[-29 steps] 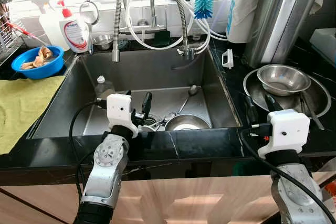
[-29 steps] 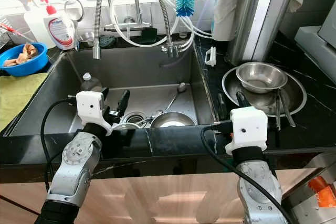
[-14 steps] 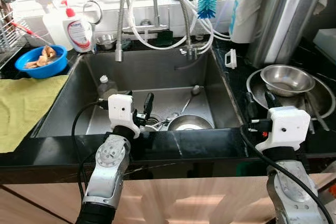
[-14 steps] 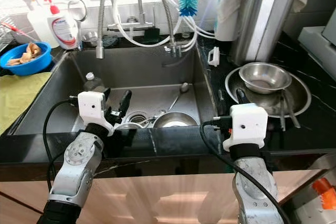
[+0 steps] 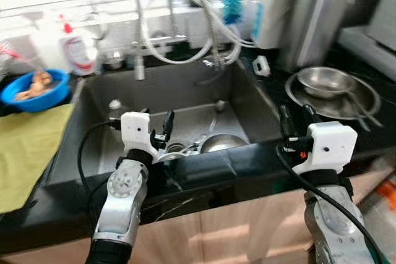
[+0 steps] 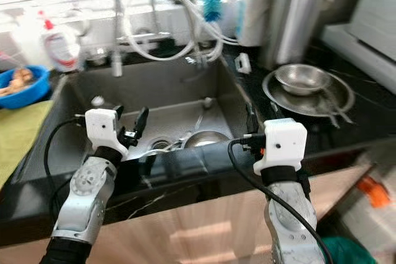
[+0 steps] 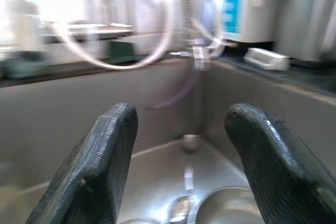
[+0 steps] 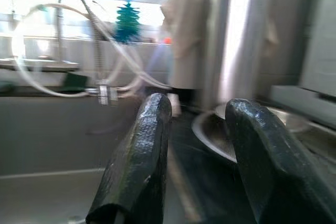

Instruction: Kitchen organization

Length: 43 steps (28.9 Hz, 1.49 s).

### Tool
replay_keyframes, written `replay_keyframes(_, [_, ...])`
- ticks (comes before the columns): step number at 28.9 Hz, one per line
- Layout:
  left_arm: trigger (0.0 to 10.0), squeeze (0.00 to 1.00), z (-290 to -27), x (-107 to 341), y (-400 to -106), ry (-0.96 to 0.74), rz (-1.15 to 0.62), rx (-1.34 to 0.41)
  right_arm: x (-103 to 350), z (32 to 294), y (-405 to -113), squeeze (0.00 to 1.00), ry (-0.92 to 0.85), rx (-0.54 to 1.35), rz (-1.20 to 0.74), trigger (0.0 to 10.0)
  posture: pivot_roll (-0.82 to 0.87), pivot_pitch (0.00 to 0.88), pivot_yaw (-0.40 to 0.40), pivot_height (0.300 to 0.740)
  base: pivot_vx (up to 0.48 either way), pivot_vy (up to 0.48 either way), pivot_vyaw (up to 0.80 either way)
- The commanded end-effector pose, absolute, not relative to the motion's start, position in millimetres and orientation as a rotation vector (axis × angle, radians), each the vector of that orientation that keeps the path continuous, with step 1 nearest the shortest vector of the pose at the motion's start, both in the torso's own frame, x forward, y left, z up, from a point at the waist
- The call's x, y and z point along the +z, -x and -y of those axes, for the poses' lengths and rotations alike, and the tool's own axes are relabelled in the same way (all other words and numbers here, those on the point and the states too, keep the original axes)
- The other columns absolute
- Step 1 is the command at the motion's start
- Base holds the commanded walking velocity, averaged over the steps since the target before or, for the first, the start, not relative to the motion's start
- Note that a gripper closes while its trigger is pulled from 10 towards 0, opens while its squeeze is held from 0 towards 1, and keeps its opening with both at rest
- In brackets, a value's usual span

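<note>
**Standing at the sink, both grippers parted and holding nothing**

Facing a steel sink set in a black counter, we see the head views smeared with blur, so small items are hard to read. Our left gripper hangs over the sink's front edge at lower centre-left, its two fingers spread apart with nothing between them. Past them, low in the basin, lies a steel bowl beside what looks like a ladle or spoon leaning toward the back wall. A small bottle stands at the left of the basin.

Our right gripper sits over the counter at lower right, just beside the sink's right rim, fingers likewise apart and empty. Beyond it, at right of centre, a smaller steel bowl rests inside a wide steel pan, with a tall steel knife block behind.

At the upper left a blue bowl holds scraps, next to a soap bottle. A blue bottle brush hangs among the tap hoses at top centre. A yellow-green cloth covers the counter at left.
</note>
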State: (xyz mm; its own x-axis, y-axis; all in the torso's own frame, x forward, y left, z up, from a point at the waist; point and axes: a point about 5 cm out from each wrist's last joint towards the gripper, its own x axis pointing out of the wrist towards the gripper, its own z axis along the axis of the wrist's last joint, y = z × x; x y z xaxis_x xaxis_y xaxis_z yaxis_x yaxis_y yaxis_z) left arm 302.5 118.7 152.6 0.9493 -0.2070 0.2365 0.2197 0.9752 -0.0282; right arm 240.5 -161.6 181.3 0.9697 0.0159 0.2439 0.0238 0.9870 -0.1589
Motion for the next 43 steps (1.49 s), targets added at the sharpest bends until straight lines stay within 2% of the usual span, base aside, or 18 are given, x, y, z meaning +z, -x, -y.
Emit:
replay_keyframes(1, [10.0,0.00,-121.0,153.6,-303.2,0.049,0.242,-0.216,181.9,160.8,-241.9,0.00,0.158,-0.007,0.243,10.0,-0.14,0.000,0.068,0.740,0.000,0.000,-0.50])
replay_keyframes(12, [10.0,0.00,-119.6,153.9,-303.1,0.047,0.244,-0.224,183.3,161.1,-241.7,0.00,0.149,-0.024,0.258,10.0,-0.14,0.000,0.070,0.740,0.000,0.000,0.00])
replay_keyframes(43, [10.0,0.00,-119.8,154.7,-303.4,0.052,0.244,-0.225,184.1,154.5,-244.4,0.00,0.138,-0.006,0.259,10.0,-0.14,0.000,0.074,0.740,0.000,0.000,-0.67])
